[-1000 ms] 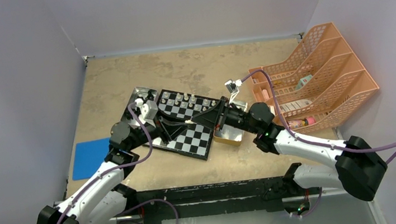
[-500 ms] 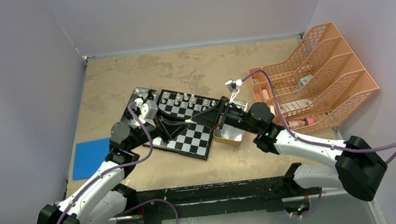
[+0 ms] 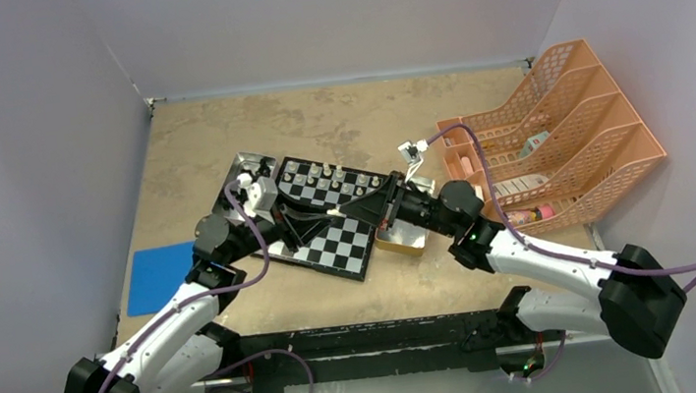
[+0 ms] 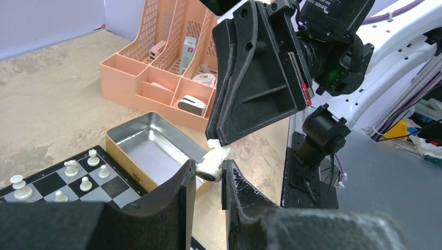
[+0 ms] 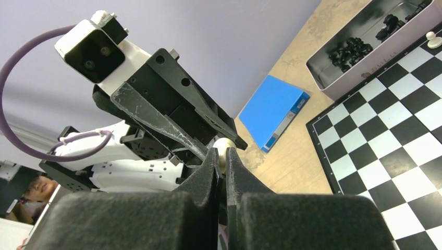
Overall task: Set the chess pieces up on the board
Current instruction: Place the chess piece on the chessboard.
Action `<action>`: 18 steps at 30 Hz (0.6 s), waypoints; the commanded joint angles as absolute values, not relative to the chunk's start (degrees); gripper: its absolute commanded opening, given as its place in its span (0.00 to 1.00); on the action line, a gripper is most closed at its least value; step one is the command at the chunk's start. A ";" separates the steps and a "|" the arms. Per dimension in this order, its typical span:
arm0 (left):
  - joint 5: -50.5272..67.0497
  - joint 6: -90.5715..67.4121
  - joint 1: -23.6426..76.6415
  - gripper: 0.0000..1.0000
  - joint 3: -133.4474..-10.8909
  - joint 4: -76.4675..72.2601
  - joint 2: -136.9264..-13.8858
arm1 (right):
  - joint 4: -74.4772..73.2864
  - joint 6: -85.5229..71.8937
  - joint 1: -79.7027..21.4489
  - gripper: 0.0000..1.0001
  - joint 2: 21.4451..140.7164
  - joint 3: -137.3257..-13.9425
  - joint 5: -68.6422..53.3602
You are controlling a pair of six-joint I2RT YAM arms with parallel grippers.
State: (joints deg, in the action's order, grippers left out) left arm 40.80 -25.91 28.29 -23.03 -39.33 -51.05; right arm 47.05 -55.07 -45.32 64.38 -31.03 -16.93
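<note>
In the left wrist view, at bottom center, the left gripper (image 4: 207,176) is clamping the base of a cream-white piece (image 4: 211,169) that is lying tilted, its top pointing to the upper right. Just above it, the right gripper (image 4: 215,139) is reaching down from the upper right, its jaws pressed together and its tips touching the piece's top. Whether they are pinching it, I cannot tell. Behind the piece, an open gold tin (image 4: 125,155) is sitting on the counter (image 4: 41,104), touching the edge of the board (image 4: 49,185) at lower left. Several other cream-white pieces (image 4: 70,167) are standing upright there. Farther back, at top center, an orange rack (image 4: 156,73) is holding small items.
</note>
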 commanded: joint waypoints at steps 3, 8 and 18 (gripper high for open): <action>40.30 -24.65 28.30 0.09 -26.18 -40.16 -49.99 | 48.12 -53.97 -45.62 0.00 60.37 -32.21 -14.41; 39.67 -23.33 28.30 0.27 -25.99 -37.82 -48.64 | 44.83 -51.33 -45.61 0.00 60.68 -34.45 -13.35; 38.36 -15.37 28.30 0.61 -30.86 -17.02 -43.19 | 28.48 -40.62 -45.61 0.00 65.18 -45.61 -4.13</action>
State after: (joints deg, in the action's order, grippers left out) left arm 39.20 -21.41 28.51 -24.69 -28.58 -45.39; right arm 35.64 -48.12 -45.69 62.85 -37.34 -10.59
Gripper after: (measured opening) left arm 0.584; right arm 0.020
